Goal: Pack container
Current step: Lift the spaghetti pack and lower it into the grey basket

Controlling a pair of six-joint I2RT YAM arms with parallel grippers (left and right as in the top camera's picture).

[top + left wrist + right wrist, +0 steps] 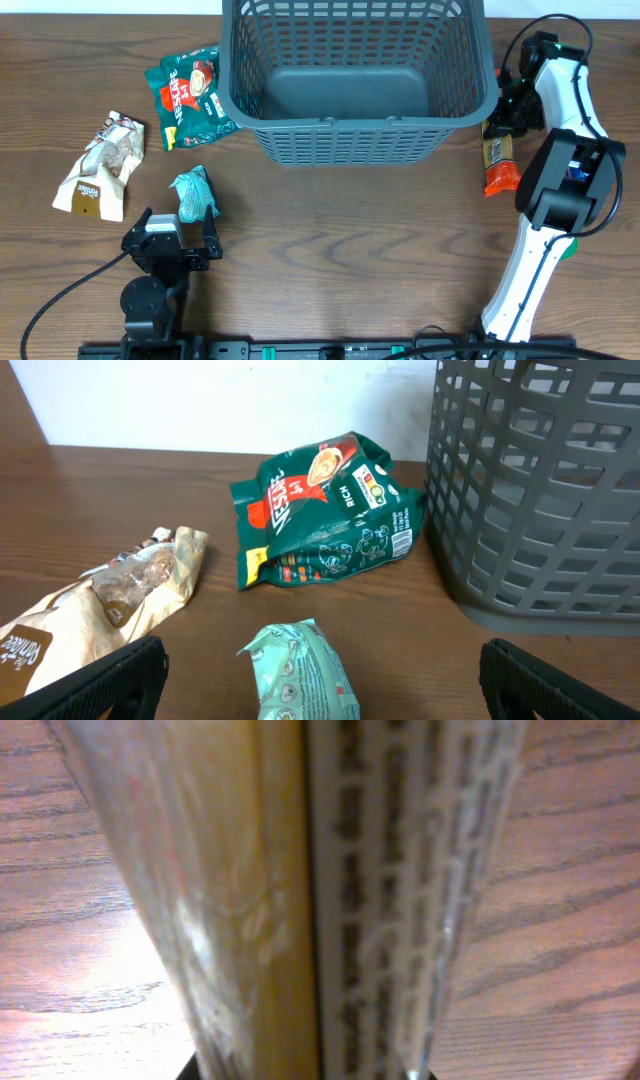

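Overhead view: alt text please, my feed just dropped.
The right gripper is shut on an orange packet right of the empty container. The open left gripper sits near a teal packet; green pouch and beige bag lie left.

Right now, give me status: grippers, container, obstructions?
Left gripper open, just short of teal packet. Right gripper shut on orange packet beside container. Container empty; opening unobstructed.

Overhead looked straight down on the counter [330, 260]. Left wrist view sat low behind the left gripper [325, 685], facing ahead to the container [540, 490] and green pouch [325, 500], both shared with overhead. Right wrist view was blurred, hard against a packet [300, 900].
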